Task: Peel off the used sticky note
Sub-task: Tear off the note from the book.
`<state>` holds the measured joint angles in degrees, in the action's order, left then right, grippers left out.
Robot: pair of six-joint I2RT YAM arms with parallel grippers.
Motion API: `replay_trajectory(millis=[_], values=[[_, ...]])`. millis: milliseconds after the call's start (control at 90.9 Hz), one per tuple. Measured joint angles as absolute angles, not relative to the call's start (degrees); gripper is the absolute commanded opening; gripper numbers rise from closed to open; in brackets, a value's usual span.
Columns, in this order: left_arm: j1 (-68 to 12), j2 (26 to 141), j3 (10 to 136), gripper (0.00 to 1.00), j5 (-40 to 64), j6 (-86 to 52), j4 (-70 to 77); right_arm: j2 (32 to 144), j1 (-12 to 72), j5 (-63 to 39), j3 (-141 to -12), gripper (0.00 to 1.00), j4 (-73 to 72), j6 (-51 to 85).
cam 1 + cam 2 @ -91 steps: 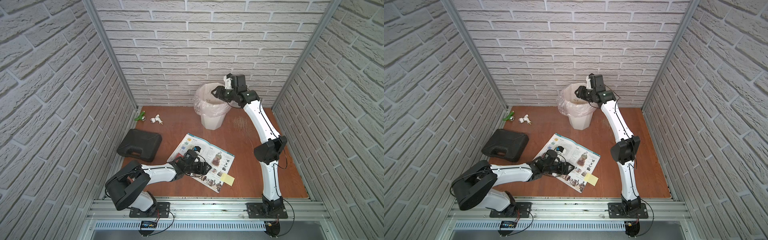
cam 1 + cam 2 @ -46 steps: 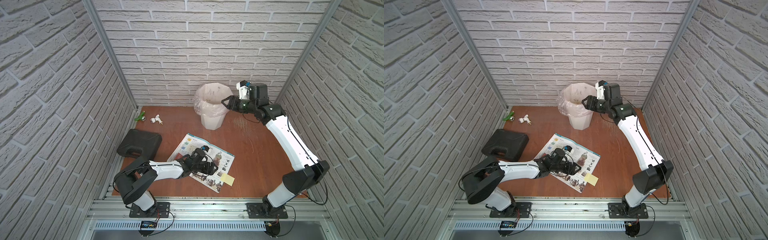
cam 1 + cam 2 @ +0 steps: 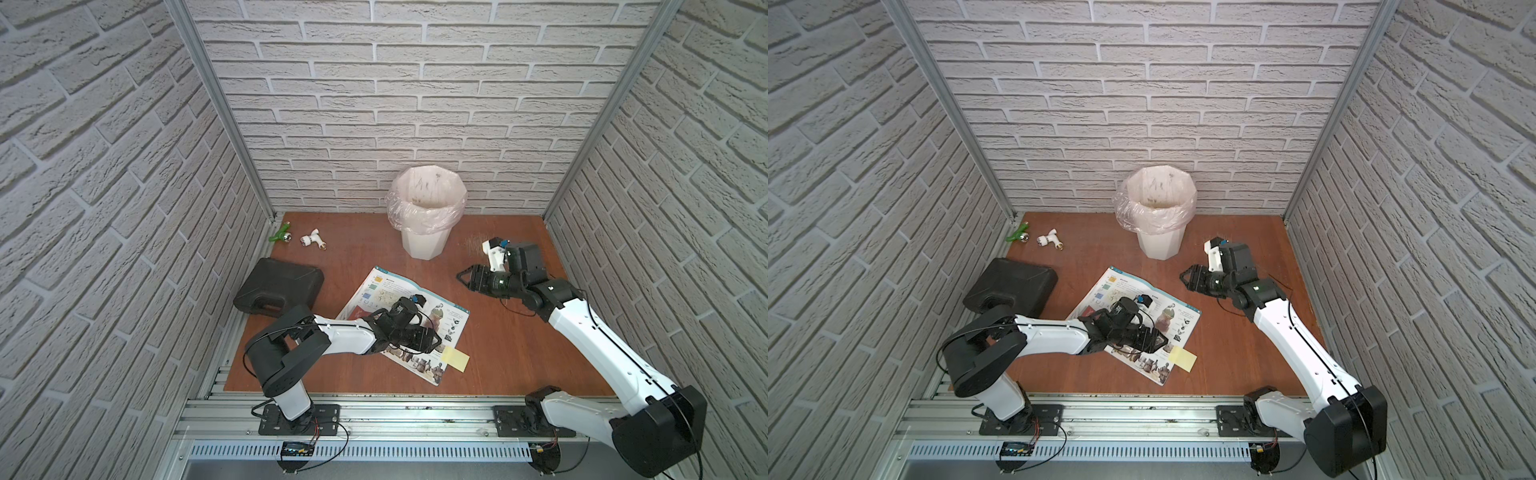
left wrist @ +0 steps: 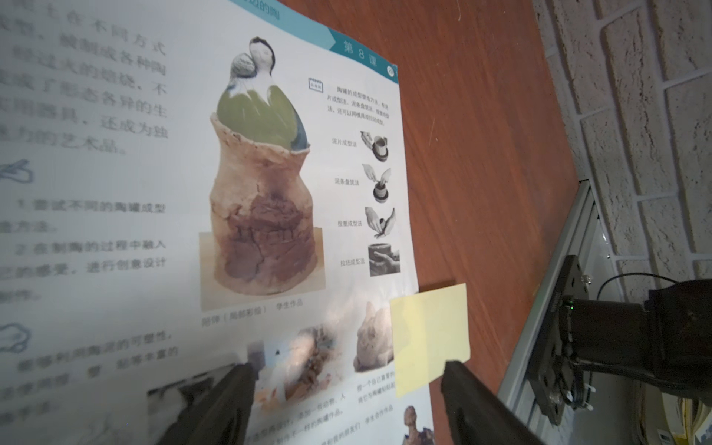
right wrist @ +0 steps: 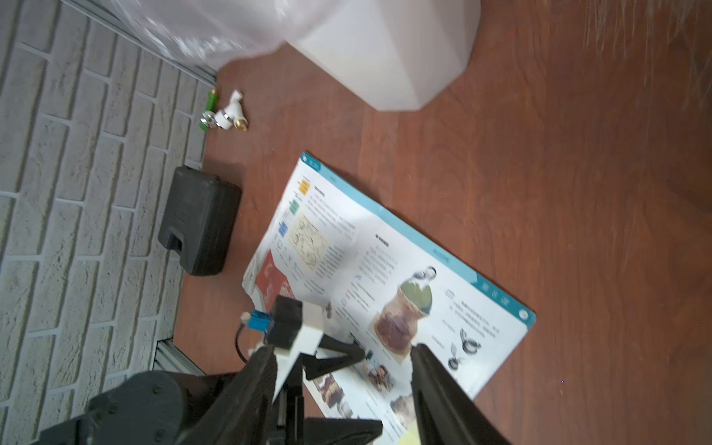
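The left gripper (image 4: 346, 379) hangs over the open book (image 4: 115, 154), jaws apart and empty. Just beside one finger (image 4: 462, 389) lies the sticky note (image 4: 429, 335). It is pale yellow, blank and roughly square, half on the page's edge and half over the table (image 4: 481, 154). The right gripper (image 3: 463, 280), likewise apart, hovers well away.

The right claw (image 5: 343, 350) holds its dark fingers (image 5: 246, 385) well apart. Between them show the left arm's black-and-white wrist (image 5: 296, 327) and an open illustrated paper book (image 5: 385, 269) on the brown wooden table (image 5: 539, 192). Farther ahead stands a white plastic-lined bin (image 5: 404, 57), and a black plastic case (image 5: 200, 219) lies beside the book.
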<state>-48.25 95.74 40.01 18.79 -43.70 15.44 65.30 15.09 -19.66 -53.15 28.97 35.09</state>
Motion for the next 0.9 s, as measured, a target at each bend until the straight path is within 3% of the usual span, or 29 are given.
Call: replay_trajectory(millis=[374,902], values=[[-49.82,97.43,41.17,0.74,20.34,-43.70,16.51,60.69,15.09,-23.53,-32.21,0.57,28.99,38.00],[-53.10,97.56,41.17,0.72,24.62,-42.33,15.64,63.11,15.14,-30.68,-22.26,0.57,26.68,38.13]])
